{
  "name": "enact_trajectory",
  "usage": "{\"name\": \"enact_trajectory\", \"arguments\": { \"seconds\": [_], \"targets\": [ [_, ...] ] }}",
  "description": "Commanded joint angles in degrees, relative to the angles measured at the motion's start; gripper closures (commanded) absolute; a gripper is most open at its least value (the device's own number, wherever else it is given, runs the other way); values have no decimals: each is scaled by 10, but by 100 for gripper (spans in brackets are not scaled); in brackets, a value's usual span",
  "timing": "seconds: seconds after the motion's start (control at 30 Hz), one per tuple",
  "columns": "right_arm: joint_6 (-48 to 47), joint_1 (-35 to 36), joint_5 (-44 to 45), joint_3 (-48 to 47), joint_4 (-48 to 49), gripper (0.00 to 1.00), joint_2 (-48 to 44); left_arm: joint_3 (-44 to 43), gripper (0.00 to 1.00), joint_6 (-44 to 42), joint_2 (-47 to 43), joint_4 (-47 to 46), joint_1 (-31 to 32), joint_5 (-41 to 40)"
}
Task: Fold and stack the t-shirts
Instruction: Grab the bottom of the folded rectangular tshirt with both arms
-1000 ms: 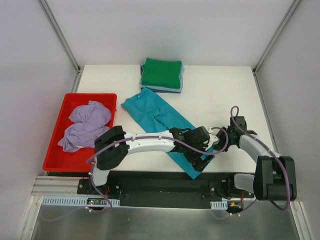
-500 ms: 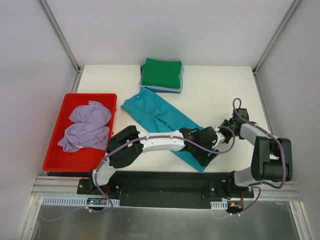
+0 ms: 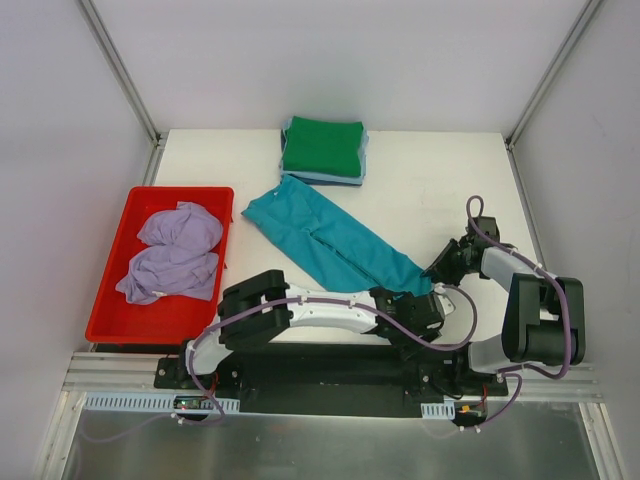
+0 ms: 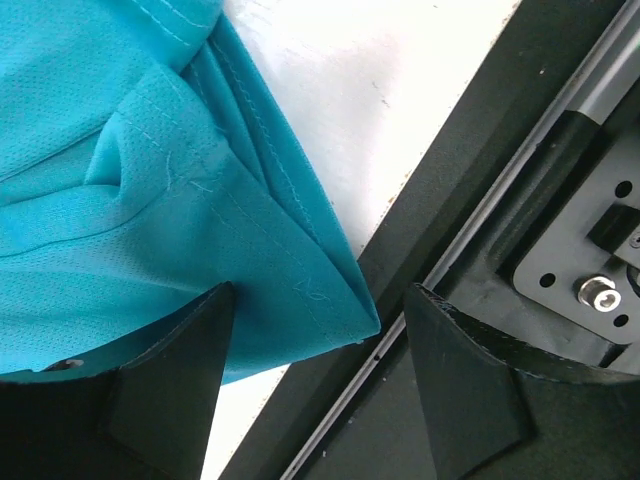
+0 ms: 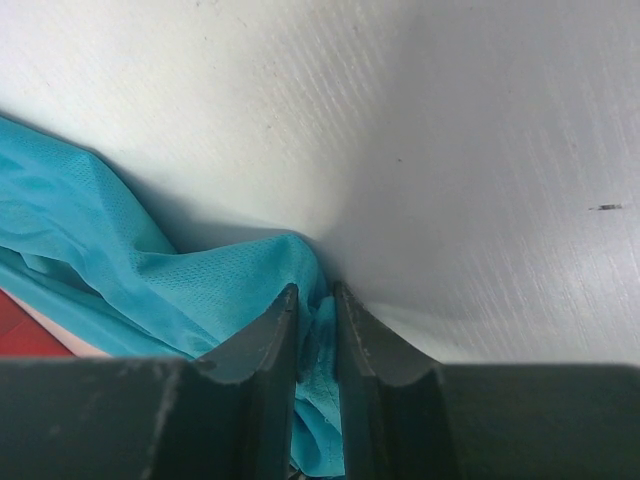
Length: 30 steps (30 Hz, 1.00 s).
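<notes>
While a lavender t-shirt point(image 3: 175, 250) lies crumpled in the red tray point(image 3: 105, 325) at left, the teal t-shirt point(image 3: 330, 240) stretches diagonally across the table point(image 3: 440, 180), in front of the green-topped folded stack point(image 3: 322, 148). At its near-right end the left gripper point(image 4: 320, 300) stands spread wide around the hem corner — the right gripper point(image 5: 315, 300), just beside, pinches a fold of teal cloth.

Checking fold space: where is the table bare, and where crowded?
Bare: table between folded stack and right edge; smaller strip between stack and red tray. Crowded: near edge, where left tool and right tool meet the teal shirt.
</notes>
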<state>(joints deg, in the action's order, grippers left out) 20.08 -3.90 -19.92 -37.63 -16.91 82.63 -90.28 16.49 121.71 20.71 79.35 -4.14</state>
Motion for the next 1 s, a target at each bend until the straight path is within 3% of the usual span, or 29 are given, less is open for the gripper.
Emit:
{"name": "enact_trajectory", "arguments": {
  "seconds": [0.0,0.17,0.3,0.43,0.67,0.97],
  "targets": [
    [-15,-6,20,4,-6,77,-17,-12,34,5,-2,21,-2,-47],
    [-15,-6,15,4,-5,77,-26,-28,45,-6,26,25,-2,-32],
    [-16,-9,22,1,-11,77,-28,-34,64,-7,43,28,-1,-29],
    [-16,-10,28,2,-14,81,-29,-41,100,-14,43,28,2,-28],
    [-20,-9,14,-4,-23,99,-76,-40,100,6,-19,25,0,-14],
    [-21,81,53,-75,-82,99,-155,97,100,80,-173,-22,-77,26]
  ]
}}
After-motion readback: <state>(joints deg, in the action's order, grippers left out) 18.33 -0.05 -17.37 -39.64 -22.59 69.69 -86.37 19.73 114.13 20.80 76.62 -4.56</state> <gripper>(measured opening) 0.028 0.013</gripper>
